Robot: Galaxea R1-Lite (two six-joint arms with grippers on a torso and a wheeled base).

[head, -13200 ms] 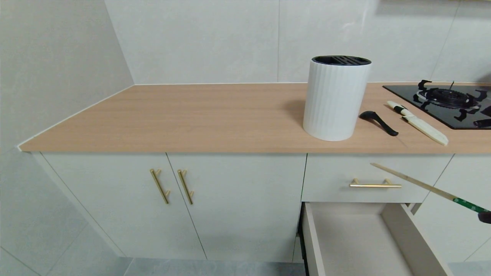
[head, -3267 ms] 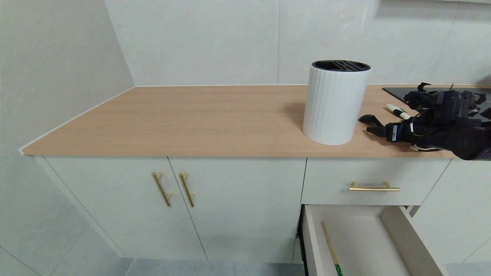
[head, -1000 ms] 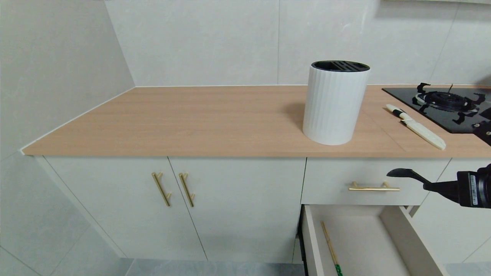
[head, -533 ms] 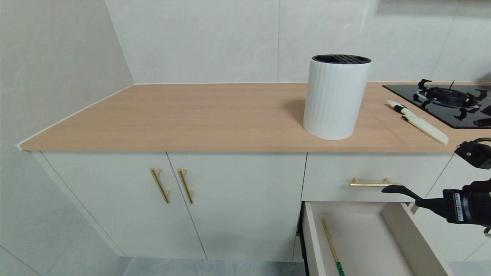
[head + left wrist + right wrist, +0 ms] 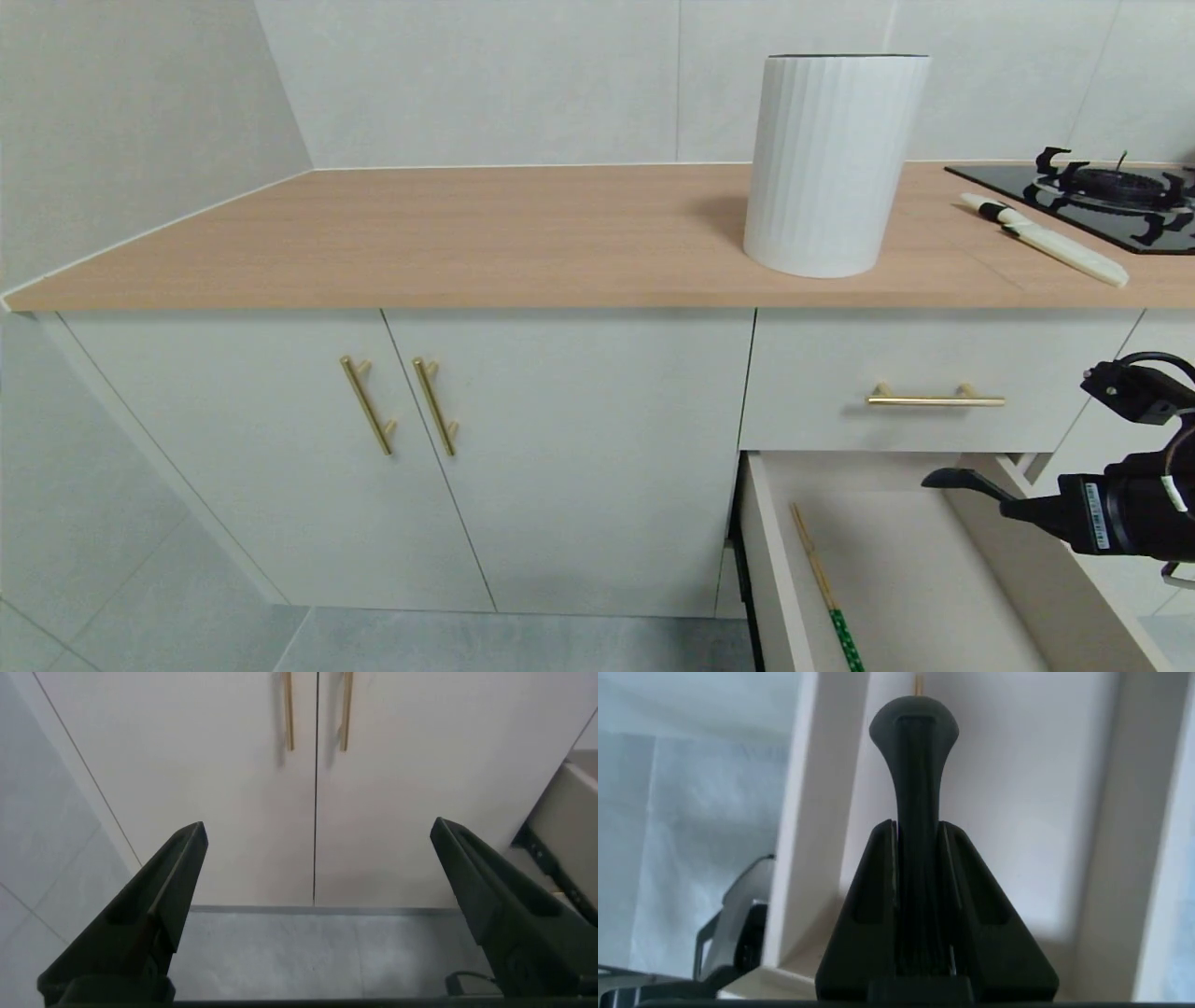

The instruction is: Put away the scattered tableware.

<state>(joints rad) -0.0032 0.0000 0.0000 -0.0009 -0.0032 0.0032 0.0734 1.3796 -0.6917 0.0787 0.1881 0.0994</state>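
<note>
Holding the black spoon [image 5: 952, 480] by its handle, the right gripper [image 5: 1015, 509] is clamped tight on it, bowl end out over the open drawer [image 5: 764, 560], seemingly to lay it beside the chopsticks [image 5: 817, 569]. The left gripper [image 5: 318, 835] hangs wide open and empty. A knife [image 5: 1055, 249] lies on the table [image 5: 467, 233].

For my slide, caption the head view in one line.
Right gripper holds a black spoon over the open drawer, chopsticks inside; knife on counter.
</note>
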